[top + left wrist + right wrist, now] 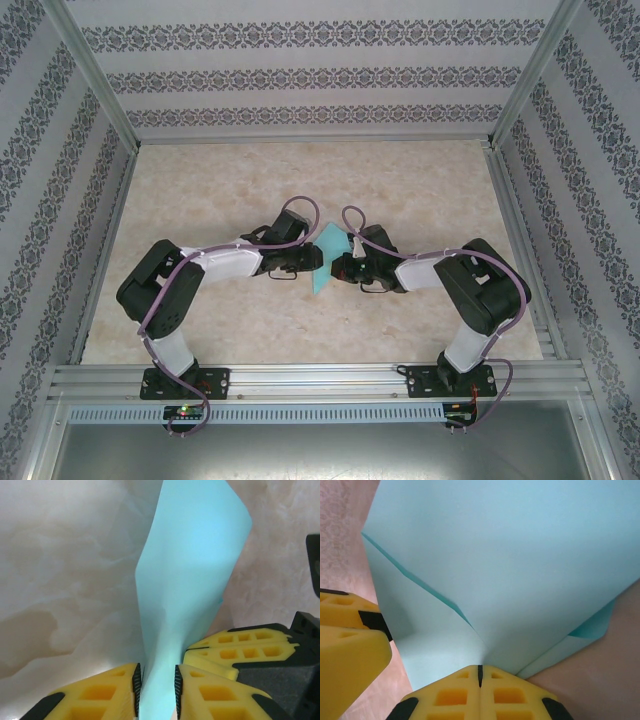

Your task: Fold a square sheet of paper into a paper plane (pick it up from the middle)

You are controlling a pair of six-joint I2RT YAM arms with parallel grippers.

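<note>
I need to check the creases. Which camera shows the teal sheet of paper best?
The right wrist view: the square sheet of paper is close up, its fold lines plain. Top external shows a small, partly covered patch; left wrist, a narrow upright strip.

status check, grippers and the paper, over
left gripper ajar around sheet. right gripper shut on it. sheet creased, partly folded, between both. nothing in the way.

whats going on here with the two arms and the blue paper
A robot is folding a teal sheet of paper, which already shows folds. The right gripper has its jaws shut on it. The left gripper has the sheet between its jaws, which stand slightly apart, so whether it grips is unclear.
</note>
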